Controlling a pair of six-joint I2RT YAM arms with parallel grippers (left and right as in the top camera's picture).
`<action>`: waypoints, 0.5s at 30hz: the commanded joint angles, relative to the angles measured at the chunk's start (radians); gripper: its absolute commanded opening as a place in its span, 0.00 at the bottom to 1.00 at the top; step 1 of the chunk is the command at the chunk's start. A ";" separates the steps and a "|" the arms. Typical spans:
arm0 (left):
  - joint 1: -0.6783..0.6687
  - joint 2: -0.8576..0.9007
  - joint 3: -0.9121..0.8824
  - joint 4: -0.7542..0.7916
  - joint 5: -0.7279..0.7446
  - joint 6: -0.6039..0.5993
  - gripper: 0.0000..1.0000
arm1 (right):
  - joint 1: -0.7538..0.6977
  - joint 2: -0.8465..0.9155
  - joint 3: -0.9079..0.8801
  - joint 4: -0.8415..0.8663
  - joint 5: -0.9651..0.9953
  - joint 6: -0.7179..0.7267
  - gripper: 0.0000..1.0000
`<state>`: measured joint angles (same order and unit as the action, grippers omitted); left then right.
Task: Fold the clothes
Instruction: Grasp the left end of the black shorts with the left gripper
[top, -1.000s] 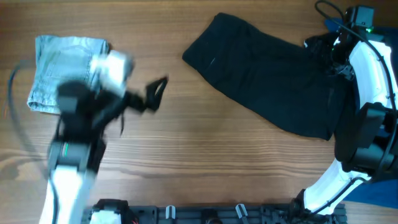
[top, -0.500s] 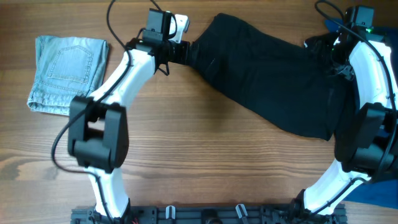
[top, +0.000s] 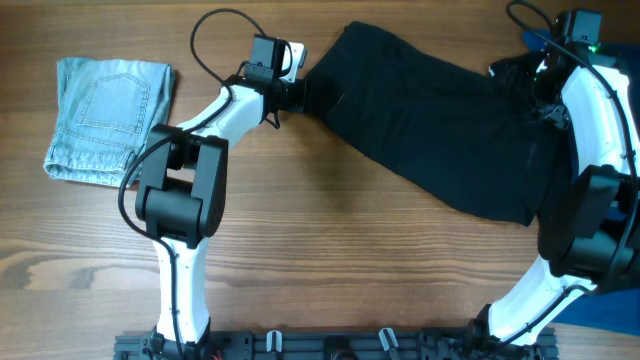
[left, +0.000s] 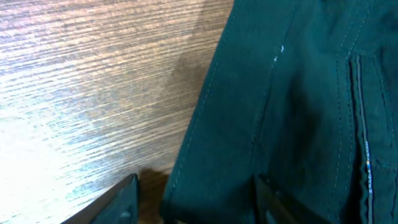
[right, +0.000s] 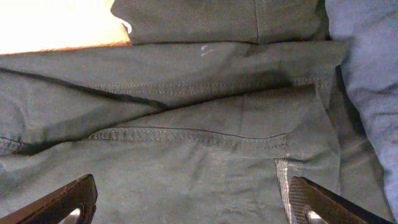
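The clothes (top: 440, 125), a plain black garment, lie spread slantwise across the back right of the wooden table. My left gripper (top: 298, 92) is down at their left corner. In the left wrist view the stitched black hem (left: 211, 137) runs between my two fingers, which stand apart on either side of it, the left fingertip (left: 121, 200) over bare wood. My right gripper (top: 515, 75) hovers at the garment's far right end. It is wide open above the seamed black cloth (right: 186, 155), with nothing pinched between its fingers (right: 71, 202).
A folded light-blue denim piece (top: 110, 118) with a stitched pocket lies at the back left. Bright blue cloth (right: 367, 74) sits beside the garment's right end, near the right arm (top: 600, 130). The wooden table (top: 330, 250) extends toward the front.
My left arm has swung from beside the denim over to the garment's left corner, and its jaws have narrowed around the hem. The right arm has not moved.
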<state>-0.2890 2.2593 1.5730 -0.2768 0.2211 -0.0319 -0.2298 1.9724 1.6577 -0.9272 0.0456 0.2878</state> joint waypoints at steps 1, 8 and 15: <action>-0.003 0.028 0.003 -0.063 -0.006 -0.002 0.52 | 0.002 -0.024 0.003 0.003 0.007 0.003 1.00; 0.005 0.028 0.003 -0.241 -0.032 -0.003 0.04 | 0.002 -0.024 0.003 0.003 0.007 0.003 1.00; 0.079 -0.064 0.003 -0.557 -0.261 -0.126 0.04 | 0.002 -0.024 0.003 0.003 0.007 0.003 0.99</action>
<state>-0.2680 2.2116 1.6196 -0.7464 0.1265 -0.0975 -0.2298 1.9724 1.6577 -0.9268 0.0460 0.2878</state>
